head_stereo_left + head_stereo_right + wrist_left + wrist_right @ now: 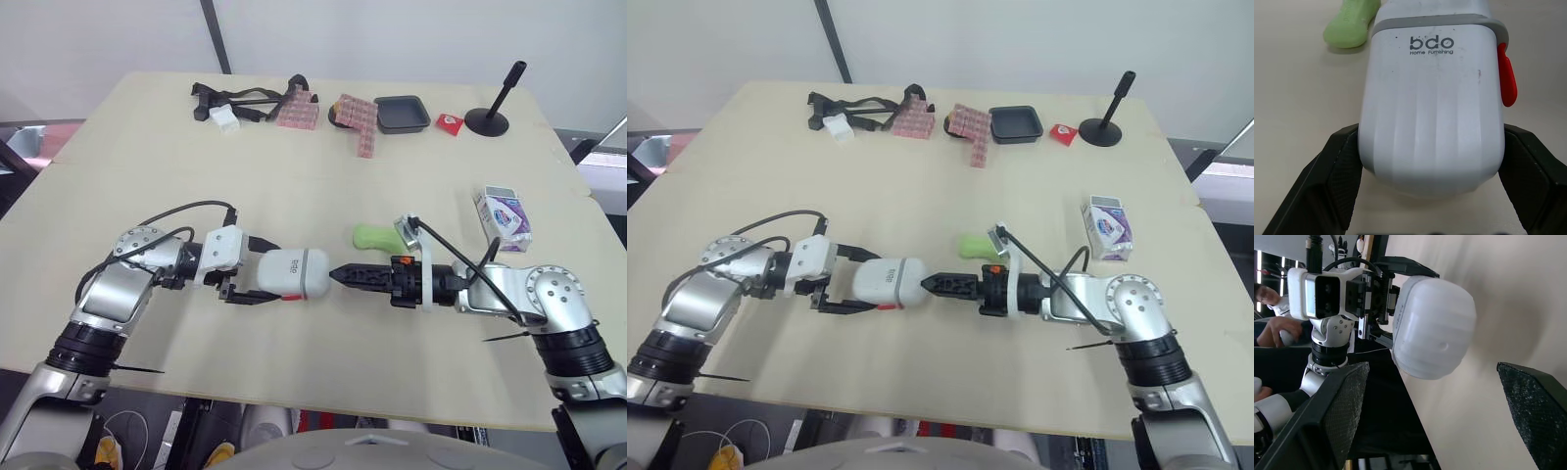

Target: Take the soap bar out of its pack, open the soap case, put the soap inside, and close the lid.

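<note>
My left gripper (266, 279) is shut on the white soap case (292, 272), which it holds on its side just above the table. The case is closed, with a red latch (1507, 76) on one side. My right gripper (338, 275) points at the case's right end, its tip just short of it, and the right wrist view shows its fingers (1337, 411) wide apart with nothing between them. The green soap bar (372, 236) lies bare on the table just behind my right gripper. Its white and purple pack (505, 217) stands further right.
Along the far edge are a black strap bundle (230, 101), two red-checked packets (297, 110), a black tray (402, 113), a small red item (450, 122) and a black stand (488, 117). A person (1268, 308) shows beyond the table.
</note>
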Tool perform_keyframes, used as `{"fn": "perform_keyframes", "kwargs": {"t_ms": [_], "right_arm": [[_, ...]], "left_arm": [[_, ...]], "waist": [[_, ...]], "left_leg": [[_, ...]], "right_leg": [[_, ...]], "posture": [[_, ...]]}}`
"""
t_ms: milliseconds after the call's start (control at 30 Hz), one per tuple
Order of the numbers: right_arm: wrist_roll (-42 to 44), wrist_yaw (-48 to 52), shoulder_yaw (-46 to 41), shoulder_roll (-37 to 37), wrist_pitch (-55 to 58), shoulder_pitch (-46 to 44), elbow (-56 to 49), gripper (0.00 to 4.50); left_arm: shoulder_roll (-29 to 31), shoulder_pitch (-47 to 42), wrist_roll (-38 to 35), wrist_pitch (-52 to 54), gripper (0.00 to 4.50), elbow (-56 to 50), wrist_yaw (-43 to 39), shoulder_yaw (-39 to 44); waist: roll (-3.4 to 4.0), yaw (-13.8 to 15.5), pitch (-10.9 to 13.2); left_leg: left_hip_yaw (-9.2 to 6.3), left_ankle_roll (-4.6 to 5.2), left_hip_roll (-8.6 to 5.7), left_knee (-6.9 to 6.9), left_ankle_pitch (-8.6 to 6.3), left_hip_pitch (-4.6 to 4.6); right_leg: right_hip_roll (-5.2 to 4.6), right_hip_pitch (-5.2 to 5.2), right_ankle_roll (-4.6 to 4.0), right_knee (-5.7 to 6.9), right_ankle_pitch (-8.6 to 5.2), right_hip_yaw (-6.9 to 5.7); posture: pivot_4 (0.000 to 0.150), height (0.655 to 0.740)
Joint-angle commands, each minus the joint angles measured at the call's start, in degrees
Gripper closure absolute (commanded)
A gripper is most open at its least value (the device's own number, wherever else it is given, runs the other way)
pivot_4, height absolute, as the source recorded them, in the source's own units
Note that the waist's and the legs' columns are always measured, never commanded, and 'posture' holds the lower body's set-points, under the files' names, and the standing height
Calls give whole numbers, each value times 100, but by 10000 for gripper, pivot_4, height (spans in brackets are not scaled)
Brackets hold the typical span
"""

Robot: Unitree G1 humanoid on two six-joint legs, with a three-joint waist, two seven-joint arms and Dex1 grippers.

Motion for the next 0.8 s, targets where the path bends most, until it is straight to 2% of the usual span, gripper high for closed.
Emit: {"fn": "perform_keyframes", "kwargs": {"t_ms": [33,767,800], "right_arm": [[207,-38,31,152,-166,-89,42,0],[207,-198,106,651,-95,-466,571,0],[207,-205,107,652,-89,-475,584,2605]], "left_arm": [[84,42,-173,4,10341,-226,20,132],[-29,-94,-113,-90,10341,-161,58,-20],[-29,-86,-107,-111,10341,-152,59,-21]], "waist": [[0,3,0],[-2,1,-1],[-2,2,-1]], "left_leg": [[0,0,0,0,0,-2],[-1,0,0,2,1,-18],[-1,0,0,3,0,-19]], "right_leg": [[-1,-3,0,0,0,-2],[0,-21,0,7,0,-6],[0,-22,0,7,0,-7]], "posture": [[1500,7400],[1500,7400],[1500,7400]]}}
